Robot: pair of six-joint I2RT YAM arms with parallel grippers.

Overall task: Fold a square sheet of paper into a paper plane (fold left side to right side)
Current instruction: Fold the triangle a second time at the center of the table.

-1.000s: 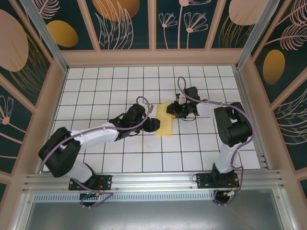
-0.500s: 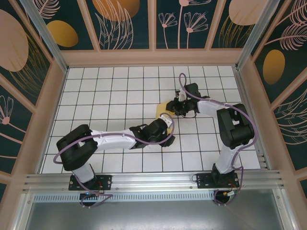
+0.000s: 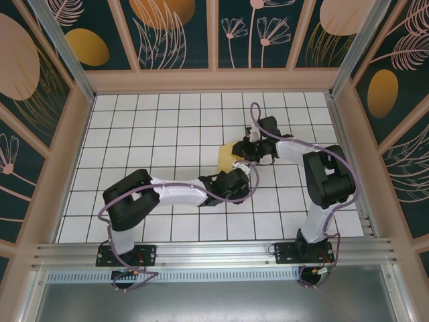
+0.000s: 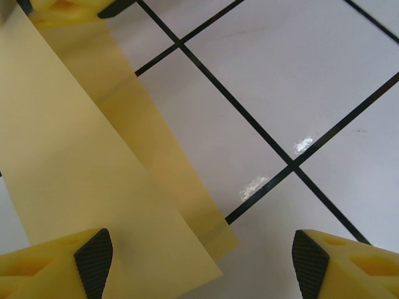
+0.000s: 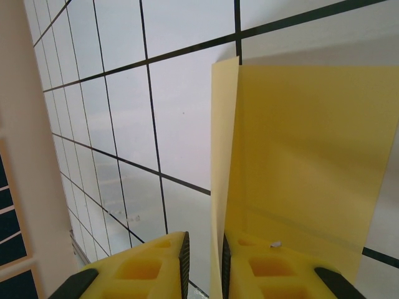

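Right pincer [image 5: 206, 242] was partly open around the lifted edge of the thin yellow square sheet of paper [image 5: 305, 156], which lay partly folded near the middle of the white grid-tiled table [image 3: 167, 121]. Left pincer [image 4: 199, 249] was released, spread wide over the sheet's corner.

From above, the left gripper [image 3: 240, 176] and right gripper [image 3: 245, 151] hide most of the paper [image 3: 226, 155]. The left wrist view cuts it off at the top and left. The right fingers [image 5: 268, 265] cover its bottom edge.

Bright even light, soft shadows
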